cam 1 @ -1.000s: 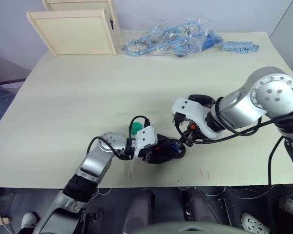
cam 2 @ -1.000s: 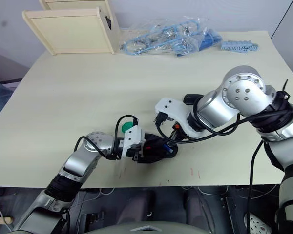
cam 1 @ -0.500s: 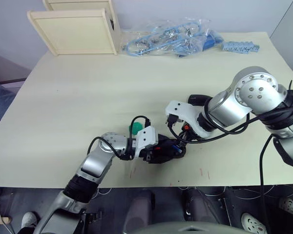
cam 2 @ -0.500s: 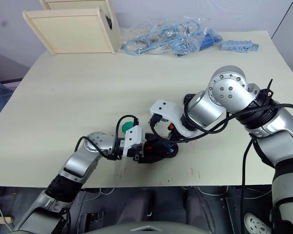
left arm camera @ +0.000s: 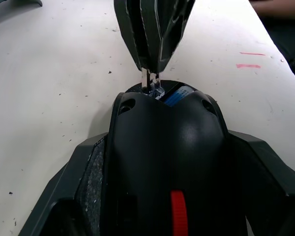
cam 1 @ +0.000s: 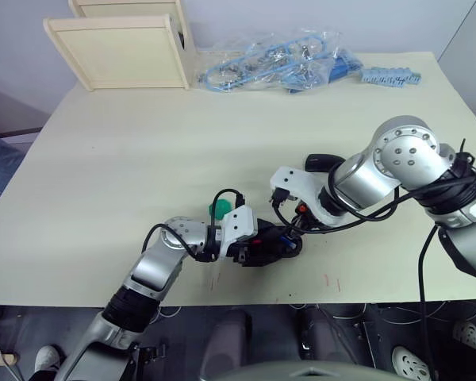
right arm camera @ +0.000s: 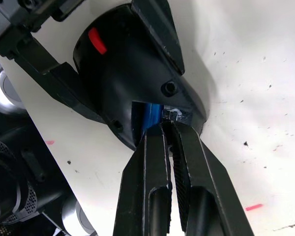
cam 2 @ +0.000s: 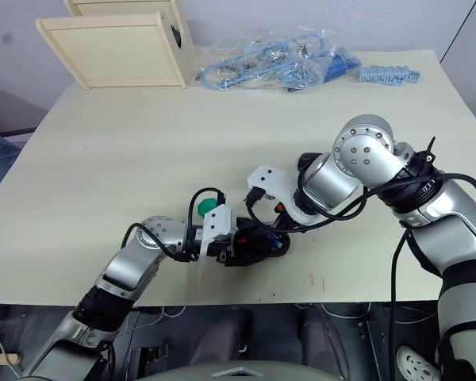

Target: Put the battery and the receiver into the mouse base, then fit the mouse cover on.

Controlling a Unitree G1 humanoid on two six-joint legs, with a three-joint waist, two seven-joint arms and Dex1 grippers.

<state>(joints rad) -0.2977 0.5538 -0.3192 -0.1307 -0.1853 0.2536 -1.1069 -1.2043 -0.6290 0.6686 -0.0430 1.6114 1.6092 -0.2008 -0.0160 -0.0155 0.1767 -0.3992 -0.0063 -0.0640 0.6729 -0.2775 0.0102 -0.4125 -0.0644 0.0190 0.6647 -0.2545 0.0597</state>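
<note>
Seating the receiver (left arm camera: 151, 80) is the step in hand, I'd judge: the right tool (right arm camera: 168, 129) has its two fingers pressed together on a small metal tab, tip down at the open end of the base (left arm camera: 164, 147). The left tool (cam 1: 258, 246) clamps that base from both sides, one finger on each flank, low on the desk (cam 1: 127, 159) near its 6 o'clock edge. The red patch faces the left wrist camera, so the recessed end points away toward the right arm.

Inside the recess the battery (right arm camera: 150, 114) already lies in its bay, blue showing just beside the tab. That half of the job looks done.

To do this well, the tab should go down straight along its slot, not angled, since the slot sits tight against the battery. The left tool ought to hold firm and level so the base cannot rock under the push. A slow, short press is the call; if the tab catches on the rim, back off and realign rather than force it. Only let go once it sits flush, I'd say, or it may tip out.

The cover (cam 1: 320, 162) seems to be the black shell at 1 o'clock of the base, partly behind the right arm. A green disc (cam 1: 220, 209) sits at 11 o'clock, touching nothing.
</note>
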